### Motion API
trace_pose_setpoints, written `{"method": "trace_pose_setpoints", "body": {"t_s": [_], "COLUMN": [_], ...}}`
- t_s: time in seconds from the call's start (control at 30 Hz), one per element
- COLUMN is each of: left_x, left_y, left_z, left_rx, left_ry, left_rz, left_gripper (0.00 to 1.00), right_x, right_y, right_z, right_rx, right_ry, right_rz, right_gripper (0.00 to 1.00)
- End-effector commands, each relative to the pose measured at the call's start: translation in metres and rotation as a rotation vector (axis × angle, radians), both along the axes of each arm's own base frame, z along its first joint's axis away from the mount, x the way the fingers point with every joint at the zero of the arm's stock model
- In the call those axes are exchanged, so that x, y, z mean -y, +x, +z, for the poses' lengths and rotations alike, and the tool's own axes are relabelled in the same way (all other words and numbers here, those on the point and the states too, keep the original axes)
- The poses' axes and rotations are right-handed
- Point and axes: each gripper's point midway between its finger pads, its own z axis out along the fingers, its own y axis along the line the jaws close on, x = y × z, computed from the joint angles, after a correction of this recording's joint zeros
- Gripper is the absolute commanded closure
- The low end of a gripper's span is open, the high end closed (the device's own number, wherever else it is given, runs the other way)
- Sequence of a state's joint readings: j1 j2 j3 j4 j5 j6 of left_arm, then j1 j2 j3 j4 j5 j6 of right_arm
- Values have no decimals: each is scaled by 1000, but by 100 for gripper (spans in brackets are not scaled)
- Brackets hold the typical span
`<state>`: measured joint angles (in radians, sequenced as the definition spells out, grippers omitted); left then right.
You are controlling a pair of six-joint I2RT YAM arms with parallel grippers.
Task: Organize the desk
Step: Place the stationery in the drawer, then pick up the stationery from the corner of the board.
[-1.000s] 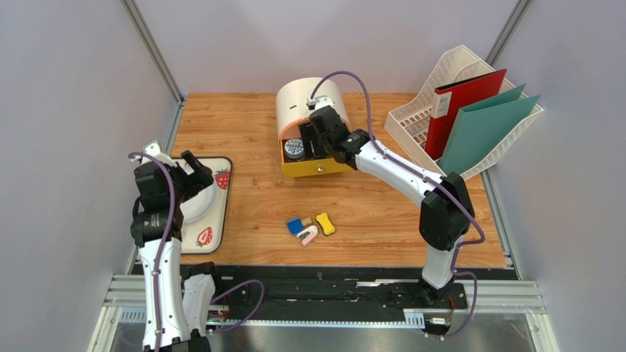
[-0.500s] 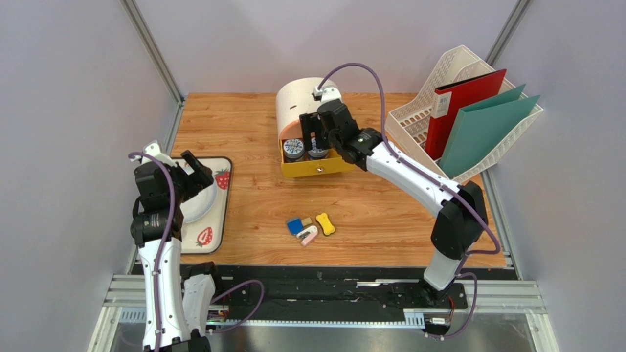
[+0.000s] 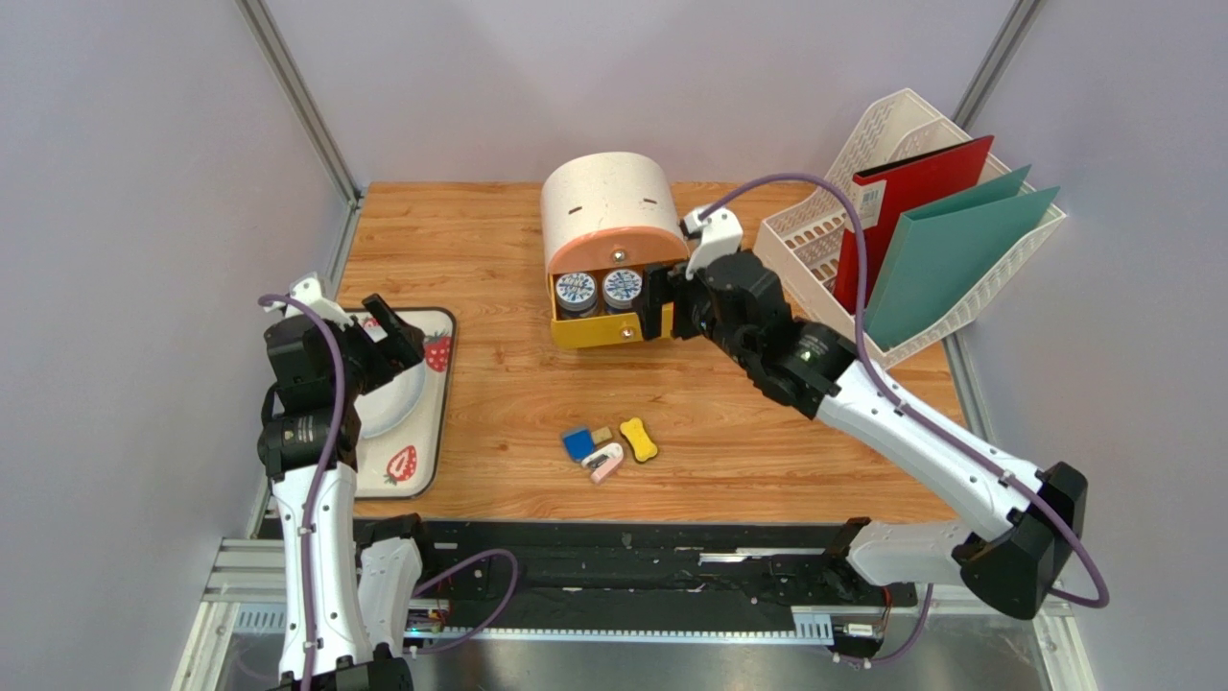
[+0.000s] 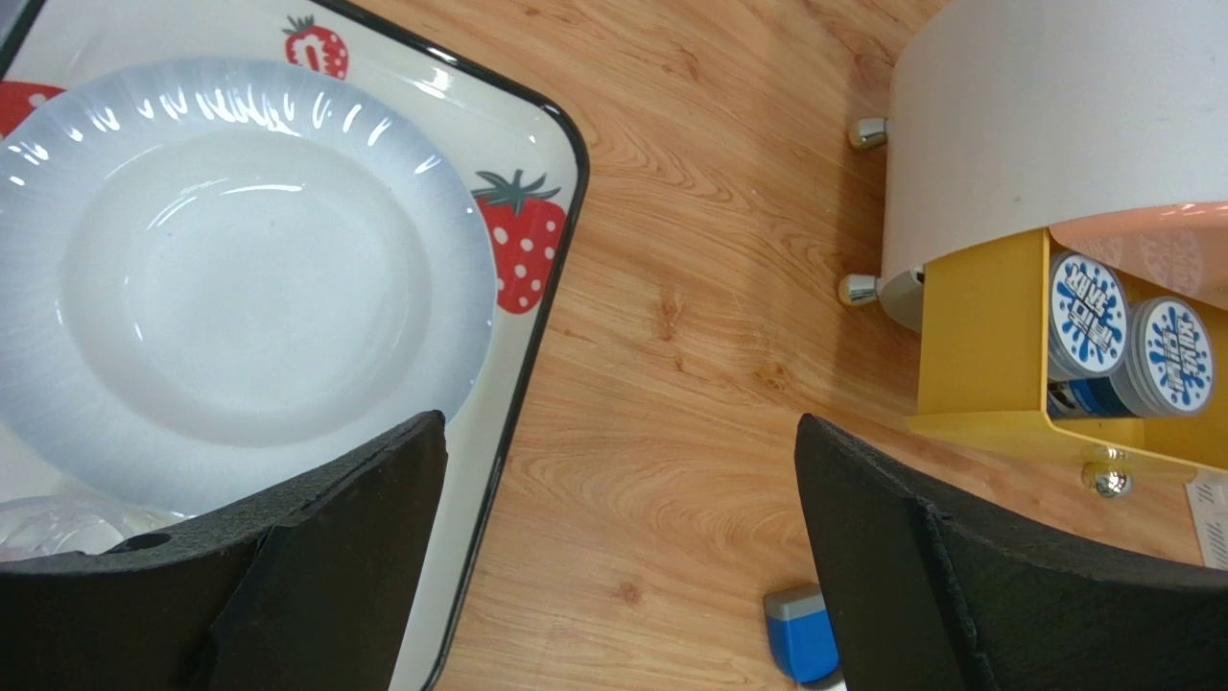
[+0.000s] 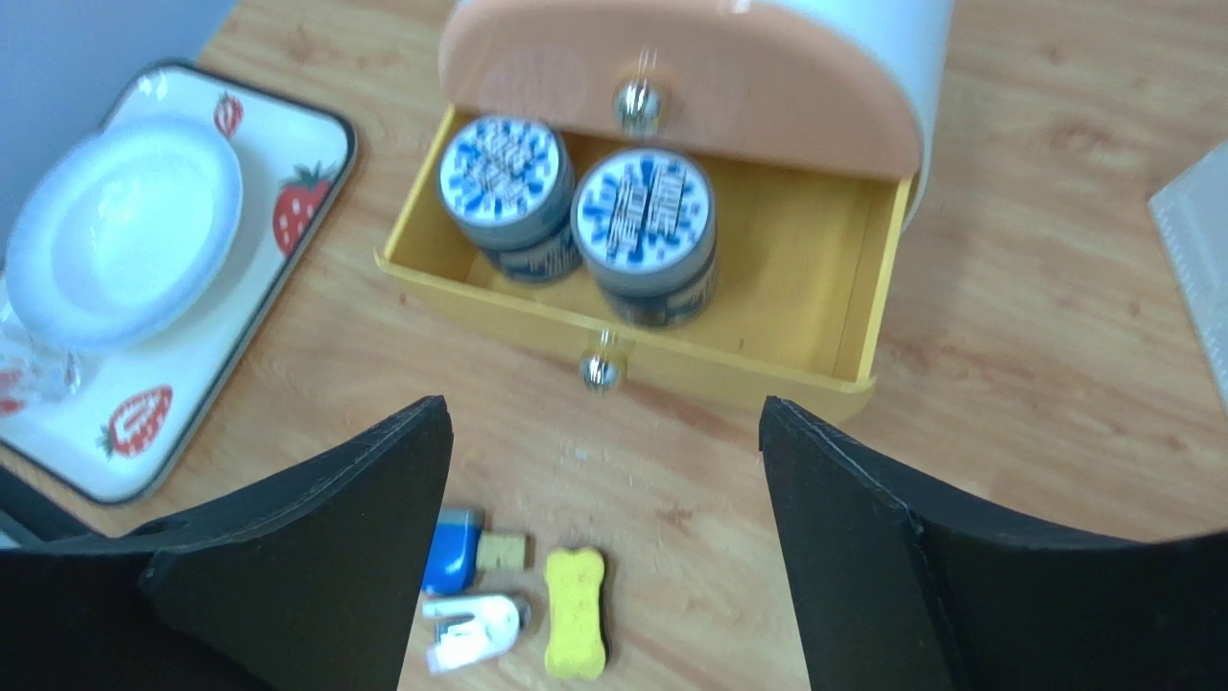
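Right gripper (image 3: 663, 304) backing off toward 4 o'clock, jaws released, empty — second jar (image 5: 643, 231) now sitting in drawer (image 5: 807, 310); closing drawer likely next.

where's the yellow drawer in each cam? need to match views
Top external: yellow drawer at centre, toward the back, open under the white domed box.
Left wrist: right edge, mid-height, seen from the side.
Right wrist: upper centre, two blue-lidded tins inside.
Shared landmark: strawberry-print tray, left of the drawer in all three.
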<state>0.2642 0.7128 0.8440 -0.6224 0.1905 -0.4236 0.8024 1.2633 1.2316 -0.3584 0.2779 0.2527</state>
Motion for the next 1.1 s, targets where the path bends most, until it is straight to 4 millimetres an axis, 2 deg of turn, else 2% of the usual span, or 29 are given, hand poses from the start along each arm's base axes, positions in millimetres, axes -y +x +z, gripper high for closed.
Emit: {"method": "trace_pose_setpoints", "body": {"t_s": [0.0, 0.2, 0.33, 0.4, 0.57, 0.67, 0.77, 0.8, 0.83, 0.97, 1.0, 1.07], "left_x": [8, 14, 16, 17, 18, 18, 20, 20, 20, 21, 21, 21], "left_y": [10, 12, 12, 11, 11, 11, 11, 11, 11, 12, 12, 12], "left_z": [3, 1, 1, 1, 1, 1, 2, 3, 2, 2, 2, 3], "left_rx": [22, 12, 13, 13, 16, 18, 23, 28, 28, 31, 28, 31], "left_ry": [-14, -31, -26, -27, -28, -27, -29, -28, -30, -36, -37, -35], "left_rz": [-74, -113, -134, -135, -141, -143, -152, -153, -154, -161, -161, -161], "left_gripper": [1, 1, 1, 1, 1, 1, 1, 1, 1, 1, 1, 1], "right_x": [1, 15, 16, 13, -20, -32, -50, -56, -50, -49, -54, -60], "right_y": [-30, -58, -71, -76, -101, -111, -134, -147, -152, -161, -160, -155], "right_z": [-47, -102, -126, -133, -149, -162, -172, -172, -179, -180, -177, -175], "right_rx": [-105, -240, -304, -323, -352, -368, -364, -387, -381, -367, -370, -389], "right_ry": [-18, -10, -1, -6, -51, -123, -196, -203, -273, -355, -353, -337], "right_rz": [26, -28, -37, -25, 113, 194, 450, 551, 608, 735, 752, 712], "right_gripper": [18, 18, 19, 19, 19, 19, 18, 18, 17, 15, 15, 16]}}
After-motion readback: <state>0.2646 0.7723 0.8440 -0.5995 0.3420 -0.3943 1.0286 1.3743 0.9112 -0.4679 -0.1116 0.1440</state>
